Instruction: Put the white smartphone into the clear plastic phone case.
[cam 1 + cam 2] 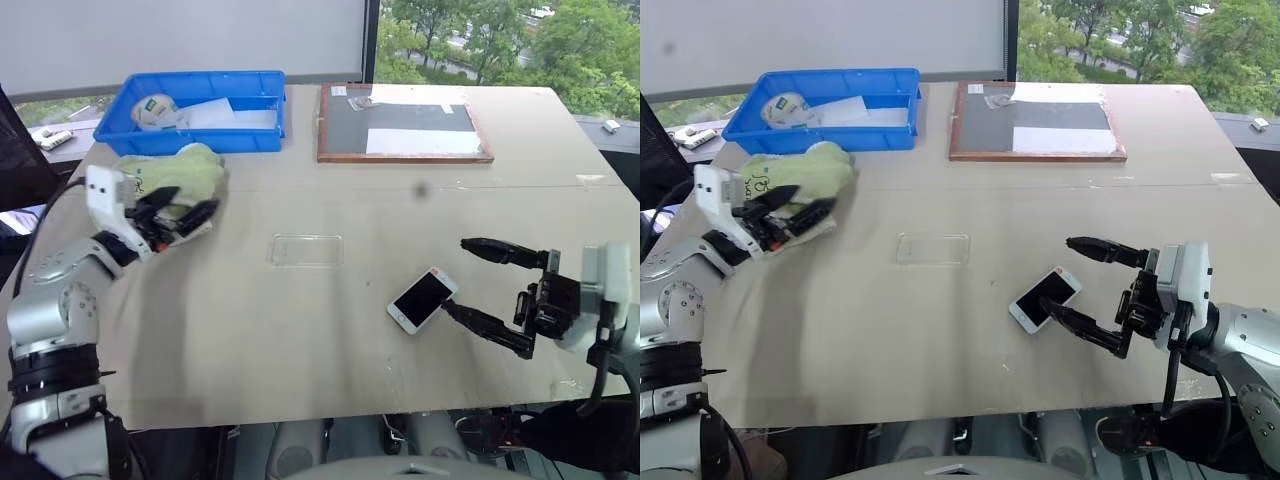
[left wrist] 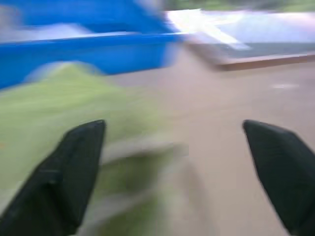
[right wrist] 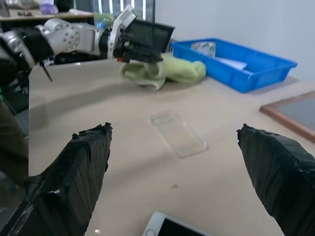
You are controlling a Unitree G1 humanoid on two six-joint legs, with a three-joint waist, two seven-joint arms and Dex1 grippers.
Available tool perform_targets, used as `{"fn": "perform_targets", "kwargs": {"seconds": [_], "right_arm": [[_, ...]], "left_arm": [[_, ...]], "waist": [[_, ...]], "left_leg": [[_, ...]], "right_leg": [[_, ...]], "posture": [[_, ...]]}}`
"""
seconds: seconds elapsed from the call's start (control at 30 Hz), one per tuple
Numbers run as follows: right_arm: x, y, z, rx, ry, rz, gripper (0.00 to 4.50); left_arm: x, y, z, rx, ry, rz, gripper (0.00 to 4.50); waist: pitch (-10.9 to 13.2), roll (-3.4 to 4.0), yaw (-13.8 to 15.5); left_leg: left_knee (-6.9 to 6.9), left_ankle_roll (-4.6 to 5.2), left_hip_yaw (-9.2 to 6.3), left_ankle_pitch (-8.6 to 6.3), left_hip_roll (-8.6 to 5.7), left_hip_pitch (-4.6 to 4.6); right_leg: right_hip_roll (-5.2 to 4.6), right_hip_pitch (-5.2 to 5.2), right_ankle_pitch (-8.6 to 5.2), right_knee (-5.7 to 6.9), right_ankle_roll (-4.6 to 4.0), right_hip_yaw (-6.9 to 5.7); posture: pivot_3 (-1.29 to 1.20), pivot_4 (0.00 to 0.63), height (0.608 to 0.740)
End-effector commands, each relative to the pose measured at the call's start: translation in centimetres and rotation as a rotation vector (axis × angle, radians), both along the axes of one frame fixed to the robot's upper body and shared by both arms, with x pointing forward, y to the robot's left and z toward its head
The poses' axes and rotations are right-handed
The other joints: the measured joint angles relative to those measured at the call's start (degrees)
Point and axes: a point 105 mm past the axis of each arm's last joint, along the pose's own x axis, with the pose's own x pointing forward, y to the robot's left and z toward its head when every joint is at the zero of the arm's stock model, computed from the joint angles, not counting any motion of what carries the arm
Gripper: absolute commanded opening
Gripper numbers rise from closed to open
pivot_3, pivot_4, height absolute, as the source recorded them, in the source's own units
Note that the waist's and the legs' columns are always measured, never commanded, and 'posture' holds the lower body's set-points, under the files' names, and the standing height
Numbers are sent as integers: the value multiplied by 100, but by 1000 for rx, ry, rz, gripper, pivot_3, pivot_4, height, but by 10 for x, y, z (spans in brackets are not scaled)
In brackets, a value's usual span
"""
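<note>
The white smartphone [image 1: 423,299] is seen lower right—long axis diagonal—just beside the right end effector [image 1: 488,298], fingers spread apart.

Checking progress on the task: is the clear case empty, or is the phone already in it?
Empty. The clear plastic phone case lies alone mid-table; the white smartphone lies apart from it, screen up, beside the right gripper.

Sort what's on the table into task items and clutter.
Task items: white smartphone; clear plastic phone case.

Clutter: green towel; blue bin holding a tape roll and papers; wooden-framed board.
</note>
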Motion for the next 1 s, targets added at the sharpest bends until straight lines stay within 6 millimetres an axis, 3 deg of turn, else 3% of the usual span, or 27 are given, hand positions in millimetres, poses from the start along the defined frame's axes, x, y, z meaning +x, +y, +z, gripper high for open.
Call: {"fn": "perform_targets", "kwargs": {"seconds": [0.03, 0.23, 0.53, 0.77, 0.87, 1.0], "right_arm": [[-1, 1, 13, 21, -39, 7, 4500], [1, 2, 17, -16, -32, 6, 4500], [4, -5, -3, -133, 6, -125, 4500], [8, -8, -36, -303, 119, -228, 4500], [11, -10, -45, -283, 224, -214, 4500], [22, -21, -56, -370, 185, -311, 4500]], "left_arm": [[-14, -42, 14, 44, -4, -179, 4461], [-32, -85, -8, 220, 43, -417, 4461], [-25, -96, -48, 408, 88, -558, 4461], [-24, -105, -53, 379, 75, -624, 4461], [-24, -112, -51, 348, 69, -634, 4461], [-27, -125, -54, 357, 41, -657, 4461]], "waist": [[1, 1, 3], [2, 5, 5], [3, 9, 41], [3, 12, 15], [3, 11, 2], [3, 12, 17]], "left_leg": [[0, 0, 0, 0, 0, 2], [-1, 0, 7, 0, -4, 21], [-5, 0, 7, 0, -5, 17], [-4, 0, 8, 0, -4, 9], [-3, 1, 7, 0, -5, 7], [-3, 1, -1, 0, -5, 3]], "right_leg": [[0, 0, 0, 2, 0, 0], [11, 10, -1, 8, -1, 10], [14, 6, -2, 1, -2, 11], [7, 3, -2, -6, -1, 11], [8, 1, -2, -6, -1, 10], [11, 1, -2, -6, -1, 5]], "posture": [[0, 150, 740], [0, 150, 740], [0, 150, 740], [0, 150, 740], [0, 150, 740], [0, 150, 740]]}}
